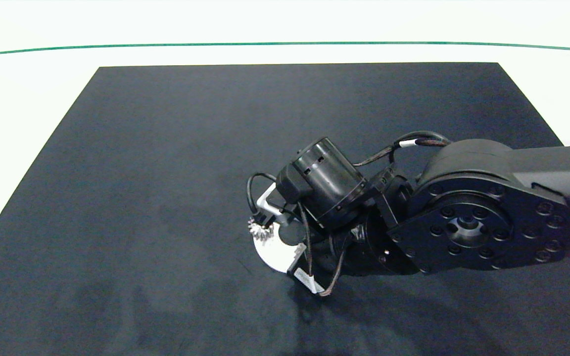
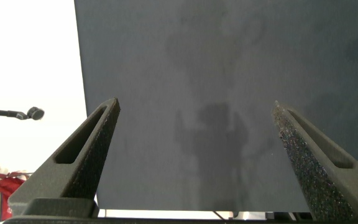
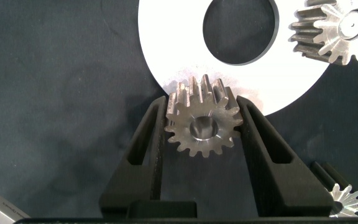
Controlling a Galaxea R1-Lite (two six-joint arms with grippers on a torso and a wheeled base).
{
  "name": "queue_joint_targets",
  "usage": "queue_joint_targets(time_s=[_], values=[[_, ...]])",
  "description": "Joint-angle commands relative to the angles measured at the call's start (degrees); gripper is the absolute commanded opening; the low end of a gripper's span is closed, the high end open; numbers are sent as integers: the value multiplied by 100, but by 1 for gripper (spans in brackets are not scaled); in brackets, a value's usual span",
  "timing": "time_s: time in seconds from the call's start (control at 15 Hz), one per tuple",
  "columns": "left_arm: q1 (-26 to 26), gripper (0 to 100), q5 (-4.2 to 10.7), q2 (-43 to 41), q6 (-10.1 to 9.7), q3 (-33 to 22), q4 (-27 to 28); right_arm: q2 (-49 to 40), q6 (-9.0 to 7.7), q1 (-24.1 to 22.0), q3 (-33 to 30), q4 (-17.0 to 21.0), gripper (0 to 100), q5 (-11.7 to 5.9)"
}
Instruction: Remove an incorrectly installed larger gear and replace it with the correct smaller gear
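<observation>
Right arm enters from the right side and reaches to mid-mat, wrist bent down over the work. Right gripper (image 3: 201, 102) is closed on the smaller gear (image 3: 201, 127); one grey finger (image 3: 148, 134) presses each side of the toothed rim. The gear has short blunt teeth and a small dark centre hole. It is held tilted, its face turned toward the wrist camera.

Just ahead of the fingertips lies a flat white disc (image 3: 166, 50) with a wide dark round hole. The held gear overlaps the disc's near edge in the wrist view; cannot tell whether the two touch.

Beyond the disc, off to one side of the gripper, sits a long-toothed gear (image 3: 337, 31) with a silver centre, at the disc's rim. The head view shows it too (image 1: 258, 230), beside the disc (image 1: 275, 254), with the wrist covering most of both.

Close beside the gripper's outer finger, the tips of a spiky gear (image 3: 347, 199) show at the frame edge. Most of it is cut off. Cannot tell which of these two is the larger gear.

Everything rests on a dark mat (image 1: 166, 173) laid over the white table (image 1: 42, 74).

Left gripper (image 2: 194, 155) is spread wide and holds nothing, with only bare mat between and ahead of its fingers. It does not appear in the head view.
</observation>
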Motion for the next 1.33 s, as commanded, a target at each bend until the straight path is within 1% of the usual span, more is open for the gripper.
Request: queue_joint_targets(time_s=[0.07,0.47,0.87,1.27,1.33], values=[[12,100,3,1,14,0,21,9,-9,-2,12,26,28,-18],[3,100,3,-8,5,0,30,9,-18,-2,21,26,28,-35],[3,100,3,-8,14,0,30,53,9,-2,65,26,28,-35],[3,100,3,-8,14,0,30,53,9,-2,65,26,28,-88],[3,100,3,-8,14,0,30,53,9,-2,65,26,100,-97]])
